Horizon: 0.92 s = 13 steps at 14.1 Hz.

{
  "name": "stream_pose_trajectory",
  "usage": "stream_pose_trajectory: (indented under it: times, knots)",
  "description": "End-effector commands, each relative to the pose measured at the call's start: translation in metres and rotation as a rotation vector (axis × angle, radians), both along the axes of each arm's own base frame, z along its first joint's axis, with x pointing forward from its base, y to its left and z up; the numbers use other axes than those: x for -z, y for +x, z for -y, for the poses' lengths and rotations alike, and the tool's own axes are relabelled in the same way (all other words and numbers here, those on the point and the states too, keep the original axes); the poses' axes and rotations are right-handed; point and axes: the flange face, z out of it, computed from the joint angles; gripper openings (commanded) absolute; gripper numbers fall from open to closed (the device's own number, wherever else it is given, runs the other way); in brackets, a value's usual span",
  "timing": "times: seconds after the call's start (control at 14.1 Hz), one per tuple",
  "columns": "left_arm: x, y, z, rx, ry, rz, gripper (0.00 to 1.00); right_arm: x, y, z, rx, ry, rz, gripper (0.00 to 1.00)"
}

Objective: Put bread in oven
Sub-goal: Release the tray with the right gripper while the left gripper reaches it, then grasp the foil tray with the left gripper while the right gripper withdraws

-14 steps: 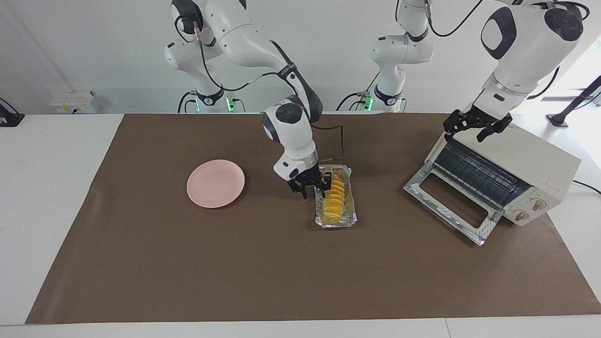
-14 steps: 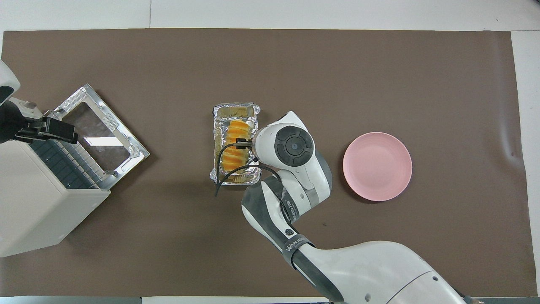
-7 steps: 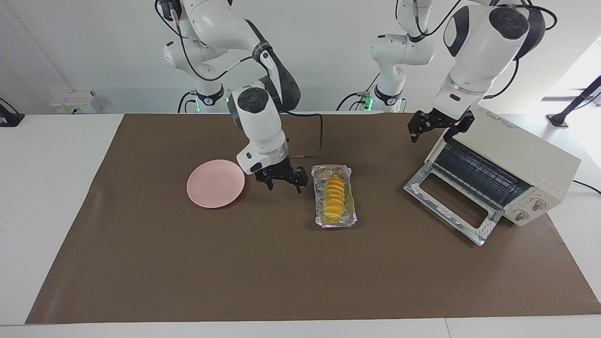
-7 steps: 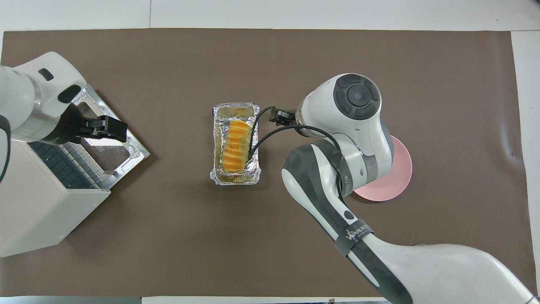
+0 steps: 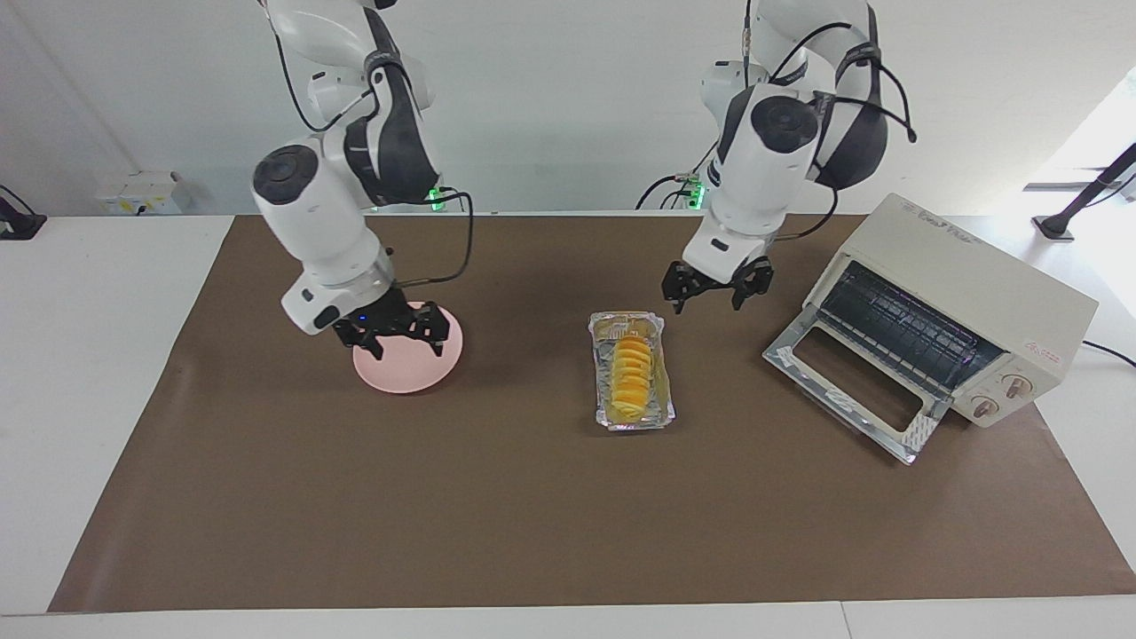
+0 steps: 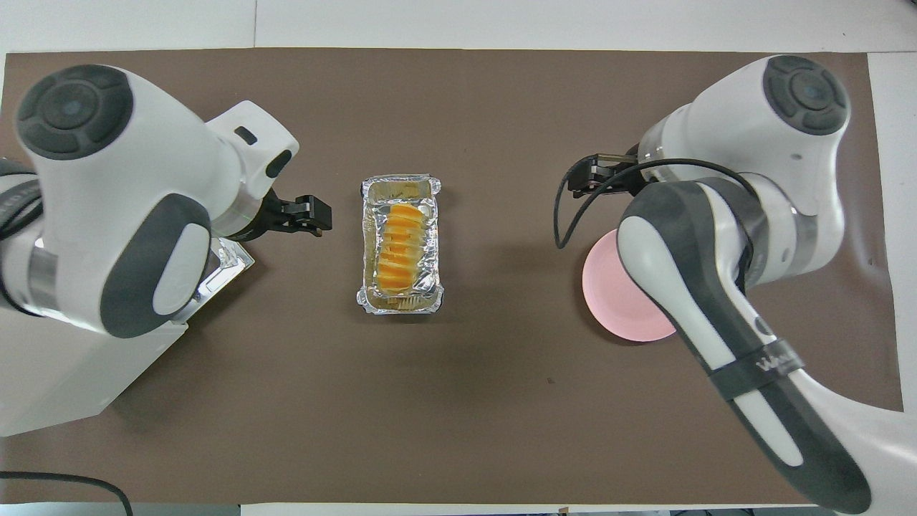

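We see right pincer point(image 5: 398, 335) spread open, empty, over mat beside pink plate point(image 5: 406, 366). Bread point(image 5: 631, 369) sits in foil tray point(image 5: 661, 410) mid-surface, not in oven point(image 5: 967, 302). Left pincer point(image 5: 717, 288) open, empty, between tray and oven. We should grip loaf across ridges, lift level, enter past dropped door point(image 5: 852, 390).

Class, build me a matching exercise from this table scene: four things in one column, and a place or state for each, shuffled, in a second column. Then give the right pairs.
Things:
1. bread
2. oven
3. right gripper
4. left gripper

Places or states:
A. open, over the mat beside the pink plate
B. door down, rack showing
C. in the foil tray
D. open, over the mat between tray and oven

Pairs: 1-C, 2-B, 3-A, 4-D
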Motion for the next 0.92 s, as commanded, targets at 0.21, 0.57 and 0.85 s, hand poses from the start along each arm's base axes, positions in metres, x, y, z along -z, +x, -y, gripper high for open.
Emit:
stream_pose_trajectory:
  times: [0.21, 0.57, 0.85]
  knots:
    - [0.06, -0.006, 0.094, 0.016, 0.03, -0.029, 1.0, -0.033, -0.019, 0.095, -0.138, -0.018, 0.016, 1.0]
    - [0.115, -0.008, 0.146, 0.051, 0.093, -0.041, 0.84, -0.084, -0.05, 0.134, -0.243, -0.075, 0.032, 1.0]
    - [0.124, -0.009, 0.149, 0.071, 0.119, -0.027, 0.8, -0.124, -0.087, 0.143, -0.235, -0.058, -0.011, 1.0]
